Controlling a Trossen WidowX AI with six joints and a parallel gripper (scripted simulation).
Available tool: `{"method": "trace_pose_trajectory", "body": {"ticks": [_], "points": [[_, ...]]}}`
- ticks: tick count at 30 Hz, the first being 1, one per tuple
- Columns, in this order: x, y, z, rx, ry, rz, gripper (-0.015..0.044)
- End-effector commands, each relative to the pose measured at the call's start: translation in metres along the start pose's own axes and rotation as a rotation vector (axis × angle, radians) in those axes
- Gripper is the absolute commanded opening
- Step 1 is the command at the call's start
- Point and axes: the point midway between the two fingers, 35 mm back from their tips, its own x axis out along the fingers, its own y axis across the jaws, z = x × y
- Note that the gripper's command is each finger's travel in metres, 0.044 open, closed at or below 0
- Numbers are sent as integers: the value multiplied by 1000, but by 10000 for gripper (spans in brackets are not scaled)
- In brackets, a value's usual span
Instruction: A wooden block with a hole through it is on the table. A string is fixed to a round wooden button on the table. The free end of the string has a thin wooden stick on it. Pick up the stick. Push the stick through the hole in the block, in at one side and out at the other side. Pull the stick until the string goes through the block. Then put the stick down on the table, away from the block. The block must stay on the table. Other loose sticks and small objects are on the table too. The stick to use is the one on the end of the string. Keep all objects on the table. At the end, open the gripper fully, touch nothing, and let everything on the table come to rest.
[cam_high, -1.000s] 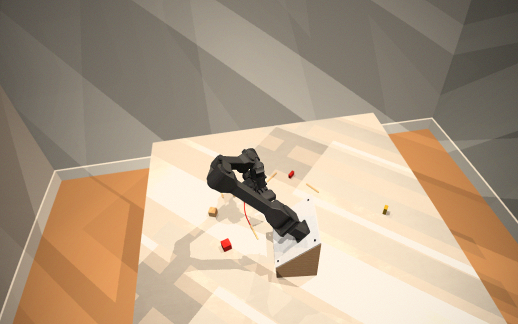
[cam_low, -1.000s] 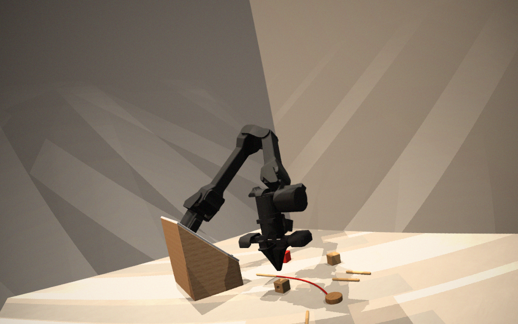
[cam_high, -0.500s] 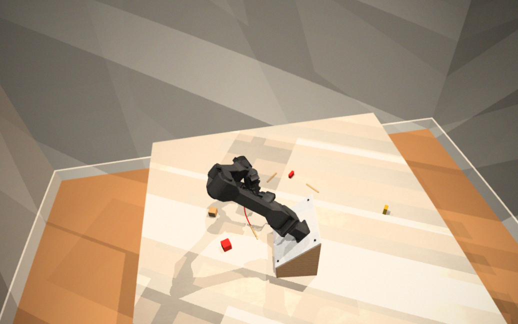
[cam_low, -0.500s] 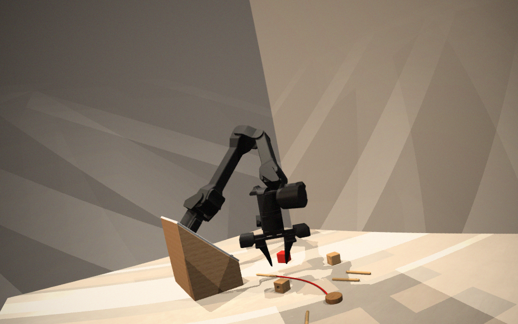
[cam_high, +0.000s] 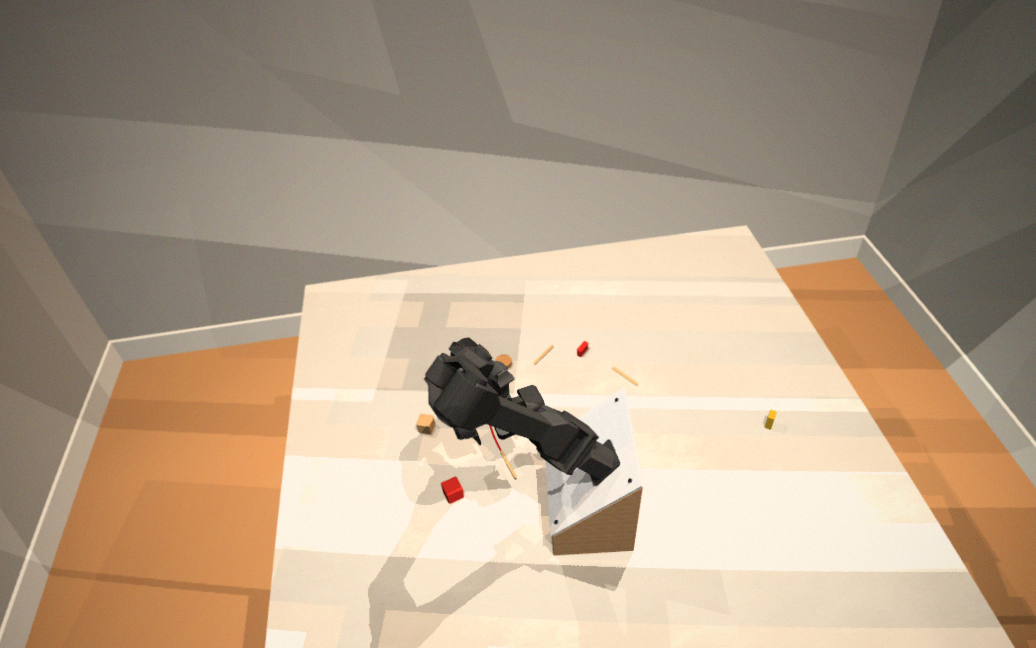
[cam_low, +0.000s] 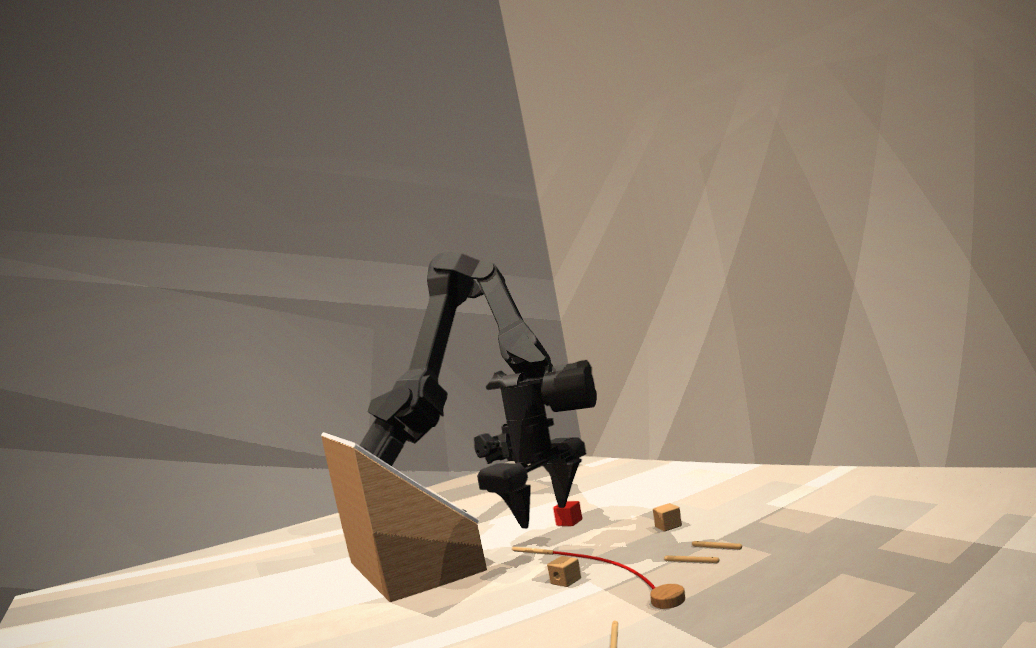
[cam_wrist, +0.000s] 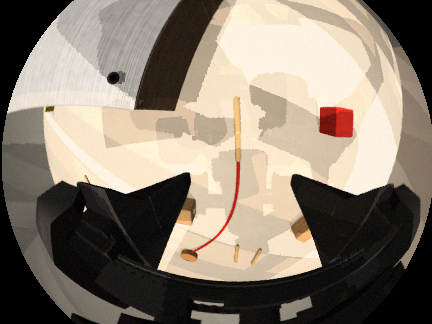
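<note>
The string's wooden stick lies flat on the table. The red string curves from it to the round wooden button. The holed wooden block stands beside the string, which passes outside it. The block's hole shows in the exterior view; the arm hides the block in the top view. My gripper is wide open and empty, above the table. In the wrist view the stick lies ahead of the fingertips, and one finger partly covers the block.
A red cube and a plain wooden cube stand on the far side of the string from the holed block. Several loose sticks, a small red piece and a yellow piece lie around. The arm's wedge base stands near the stick.
</note>
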Motion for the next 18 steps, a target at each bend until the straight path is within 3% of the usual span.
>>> {"method": "trace_pose_trajectory", "body": {"ticks": [1,3,15,18], "points": [[0,0,3,-50,5,4,440],[0,0,3,-50,5,4,440],[0,0,3,-50,5,4,125],[0,0,3,-50,5,4,120]]}}
